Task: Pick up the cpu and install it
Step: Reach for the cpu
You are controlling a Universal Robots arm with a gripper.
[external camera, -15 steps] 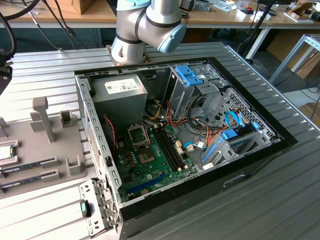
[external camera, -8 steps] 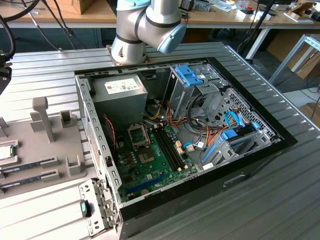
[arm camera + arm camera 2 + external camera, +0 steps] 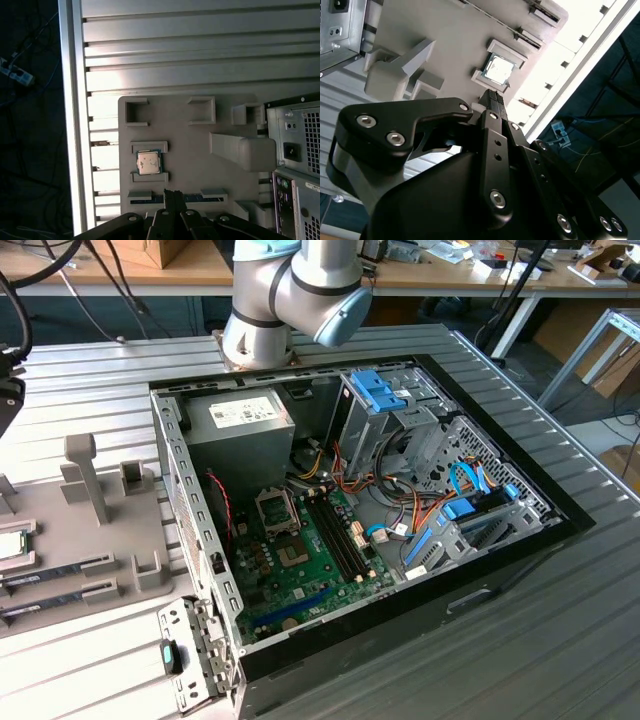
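I see the gripper (image 3: pixel 173 192) above the grey tray (image 3: pixel 185 125), with its two fingers pressed together and nothing between them. In both wrist views the fingertips (image 3: pixel 493 96) are clear of the cpu (image 3: pixel 148 162), which lies flat in its nest on the tray between two small lips, silver top up with a thin green rim. There are marks on its lid (image 3: pixel 500 69), but I cannot read them.

In the exterior view the cpu (image 3: pixel 8 546) sits at the far left edge, on the tray (image 3: pixel 60 525), which rests on the ribbed table (image 3: pixel 80 390) just beside the open case (image 3: pixel 500 575). Memory sticks (image 3: pixel 55 572) lie in slots on the same tray. The arm (image 3: pixel 290 290) rises behind the case.

Inside the case, the socket (image 3: pixel 277 510) sits on the green board (image 3: pixel 300 575), beside the long memory slots (image 3: pixel 338 535). The supply box (image 3: pixel 245 440) carries a white label (image 3: pixel 243 415) whose print I cannot make out.
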